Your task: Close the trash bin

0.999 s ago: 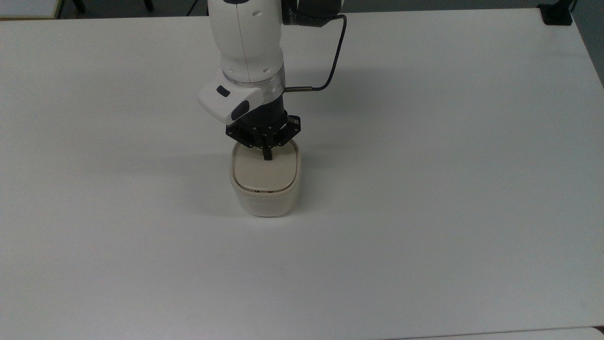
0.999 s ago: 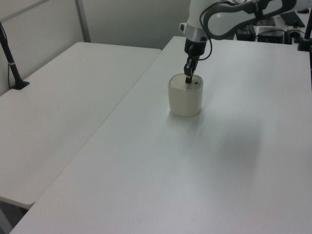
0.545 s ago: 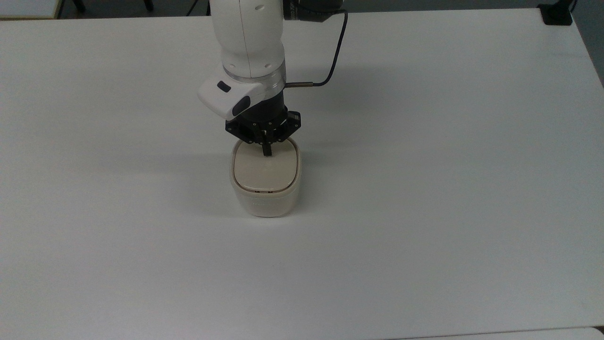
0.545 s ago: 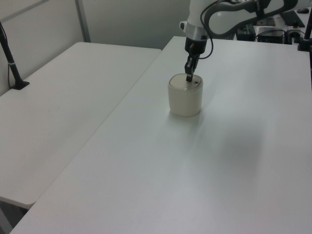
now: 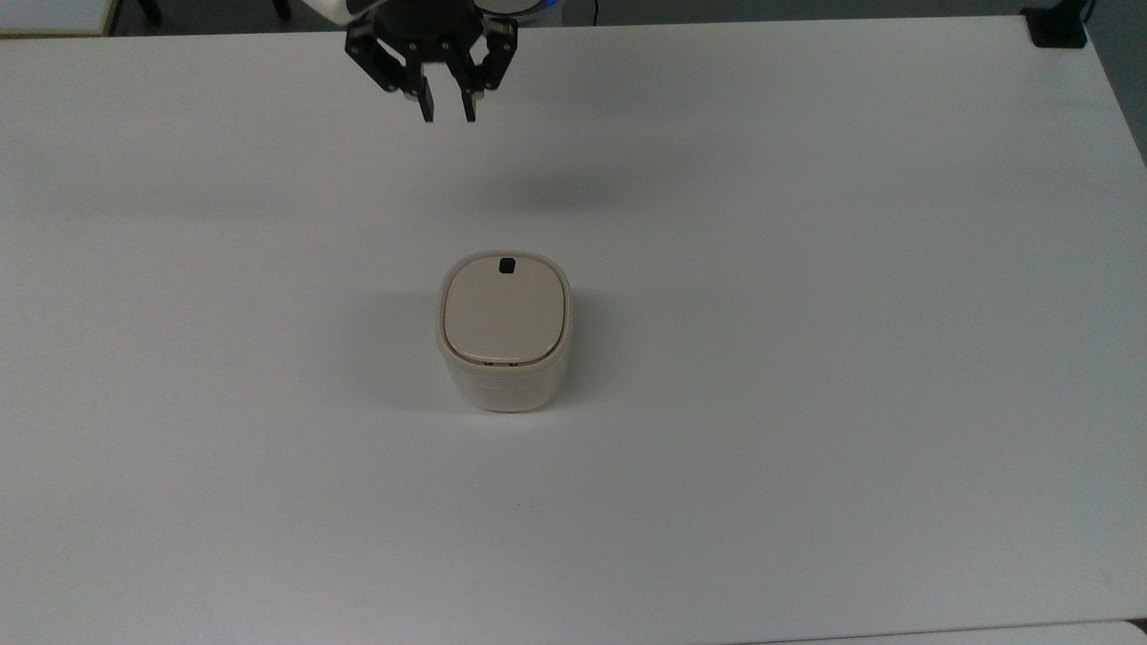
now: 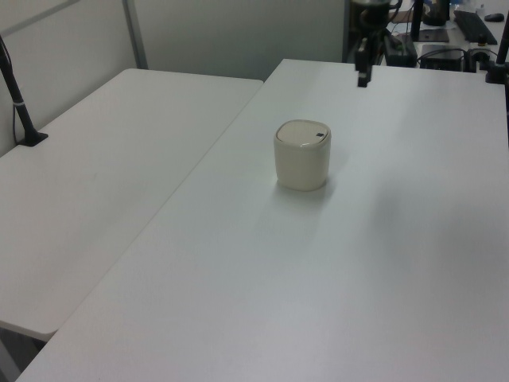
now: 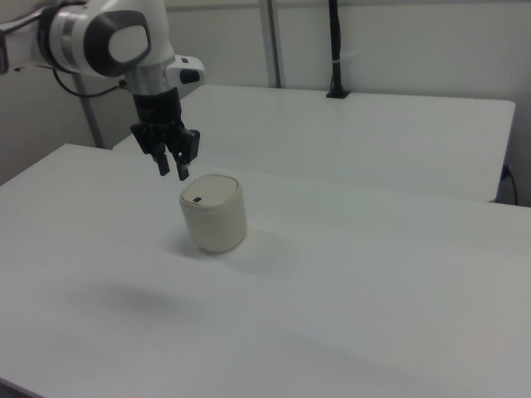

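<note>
- gripper point(image 5: 445, 115) up in the air, clear of the table, fingers apart with a narrow gap between them, nothing held
- fingers point(image 7: 163, 166) black, pointing down; black gripper body above them, white arm point(image 7: 124, 37) wrist joint above that in the right view
- in the top view the gripper sits near the top edge, above and a bit to the top view's left of the bin, well apart from it
- in the right view the gripper point(image 7: 172, 169) hangs just to the right view's left of the bin top, higher than the lid, no contact
- left view: gripper point(image 6: 362, 77) small and dark over the far part of the table, well apart from the bin
- trash bin point(image 5: 504, 376) cream-white, rounded-square, standing upright on the white table point(image 5: 806, 403), roughly mid-table in the top view
- lid point(image 5: 502, 315) beige, lying flat and seated in the rim, bin is closed
- small black square mark point(image 5: 506, 265) on the lid near its edge toward the gripper side in the top view
- bin also seen in the left view point(image 6: 302, 159) and right view point(image 7: 216, 217), lid down in both
- second white table point(image 6: 103, 183) beside the main one, at the left view's left
- black pole point(image 7: 334, 46) standing on the far table in the right view
</note>
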{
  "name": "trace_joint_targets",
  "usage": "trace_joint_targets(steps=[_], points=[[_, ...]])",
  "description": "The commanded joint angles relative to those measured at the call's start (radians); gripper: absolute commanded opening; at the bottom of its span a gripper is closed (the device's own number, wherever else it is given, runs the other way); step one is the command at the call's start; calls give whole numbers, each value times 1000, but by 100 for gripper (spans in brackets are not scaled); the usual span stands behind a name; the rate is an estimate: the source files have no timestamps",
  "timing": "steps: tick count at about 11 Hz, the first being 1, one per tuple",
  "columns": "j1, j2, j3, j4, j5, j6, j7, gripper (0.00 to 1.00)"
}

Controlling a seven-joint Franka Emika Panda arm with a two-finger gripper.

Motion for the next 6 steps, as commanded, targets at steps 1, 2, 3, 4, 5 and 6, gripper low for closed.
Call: trace_joint_targets(steps=[1, 2, 3, 4, 5, 6], points=[[-58, -100, 28, -86, -15, -12, 4, 100], [-75, -118, 28, -89, -13, -13, 7, 100], [-91, -126, 28, -94, -7, -15, 9, 100], [-94, -126, 28, -88, -7, -32, 9, 100], [-94, -126, 28, -86, -6, -39, 9, 100], [-89, -126, 28, -86, -7, -53, 7, 100]])
